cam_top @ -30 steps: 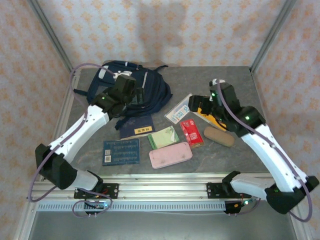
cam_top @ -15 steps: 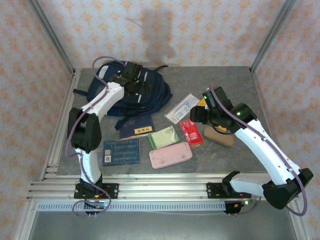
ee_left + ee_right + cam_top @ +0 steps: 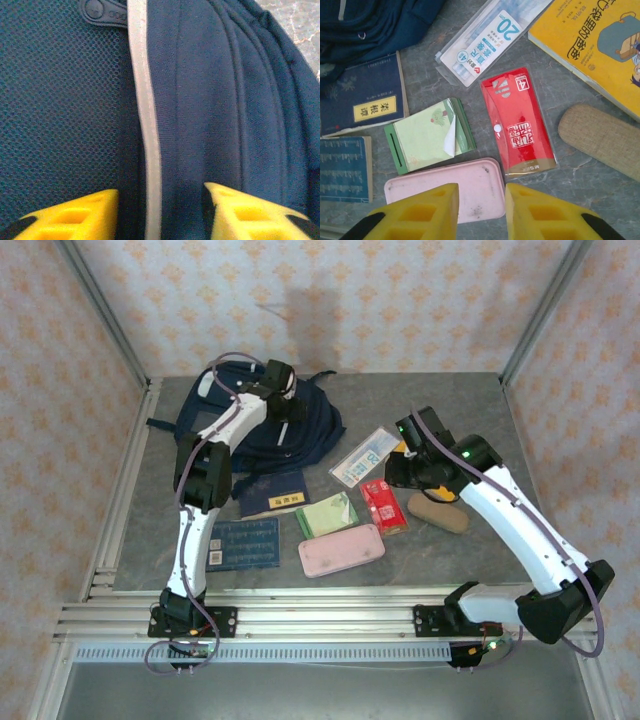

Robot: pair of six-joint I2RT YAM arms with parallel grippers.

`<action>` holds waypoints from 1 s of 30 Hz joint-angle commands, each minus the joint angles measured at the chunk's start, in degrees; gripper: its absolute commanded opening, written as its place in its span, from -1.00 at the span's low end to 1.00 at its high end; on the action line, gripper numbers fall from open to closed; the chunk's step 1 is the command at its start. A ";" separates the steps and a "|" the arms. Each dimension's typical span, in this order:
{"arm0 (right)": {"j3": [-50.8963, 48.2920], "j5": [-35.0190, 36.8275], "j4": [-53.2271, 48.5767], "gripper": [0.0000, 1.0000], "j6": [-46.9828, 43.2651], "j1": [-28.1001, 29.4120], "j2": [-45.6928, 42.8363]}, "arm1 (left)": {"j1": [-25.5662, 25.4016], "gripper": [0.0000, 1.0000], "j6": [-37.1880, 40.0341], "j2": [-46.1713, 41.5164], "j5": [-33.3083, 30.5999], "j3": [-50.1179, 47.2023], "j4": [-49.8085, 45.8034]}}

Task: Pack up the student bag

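The student bag [image 3: 310, 435] lies at the back left of the table [image 3: 460, 405]. Just before it sits a labelled book [image 3: 272, 494], with a booklet [image 3: 243, 543] before that. Rightward follow a notepad [image 3: 328, 513], a snap pouch [image 3: 384, 506] and a woven case [image 3: 438, 512]; a pencil case [image 3: 341, 550] lies before the notepad, a plastic packet [image 3: 363, 457] behind the pouch, beside a picture book [image 3: 595, 45]
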 commanded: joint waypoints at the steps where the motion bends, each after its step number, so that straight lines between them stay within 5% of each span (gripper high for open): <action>1: 1.94 -0.01 -2.85 -0.57 -0.52 -0.26 0.37 | 0.06 -0.49 0.54 0.57 2.42 4.13 -2.06; 4: 2.83 0.26 -2.85 -0.62 -0.37 -0.26 0.35 | 0.05 -0.98 1.42 0.07 2.42 5.27 -3.24; 5: 3.12 0.43 -2.88 -0.63 -0.33 -0.26 0.50 | 0.06 -1.00 1.62 -0.48 2.36 5.46 -3.52; 11: 5.52 2.04 -1.99 -0.46 1.61 -0.30 2.80 | -0.38 -1.00 6.93 -5.68 3.29 6.78 -5.75; 25: 15.00 -2.08 -4.36 -0.49 0.57 -1.20 7.30 | -6.70 -1.00 24.73 -21.01 6.77 0.30 -8.43; 30: 12.84 -2.61 -1.54 -0.26 4.50 -3.36 4.88 | -9.77 -1.00 30.43 -27.28 7.95 -5.49 -8.10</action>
